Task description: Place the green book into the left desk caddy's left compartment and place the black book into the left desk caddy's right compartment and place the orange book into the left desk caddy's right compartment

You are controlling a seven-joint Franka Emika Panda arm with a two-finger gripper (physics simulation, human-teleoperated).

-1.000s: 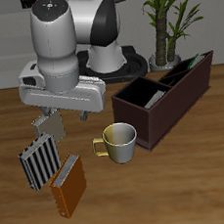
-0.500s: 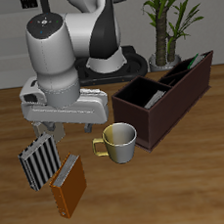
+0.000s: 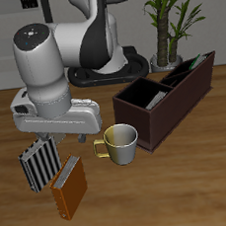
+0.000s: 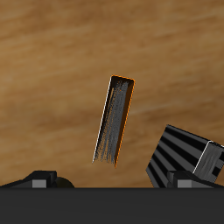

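Orange book [image 3: 69, 187] lies nearest the table's front edge, apart from the black book [image 3: 39, 164] at its 11 o'clock. Gripper [image 3: 47, 142] hovers over both, empty; finger spread: wide open. Mug [image 3: 120, 144] beside, left desk caddy [image 3: 145, 117] farther back.

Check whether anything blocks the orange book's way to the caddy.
The mug stands on the table between the orange book and the caddy, roughly on the direct line, so the book would likely need lifting over it. The black book lies beside the orange one, away from that path.
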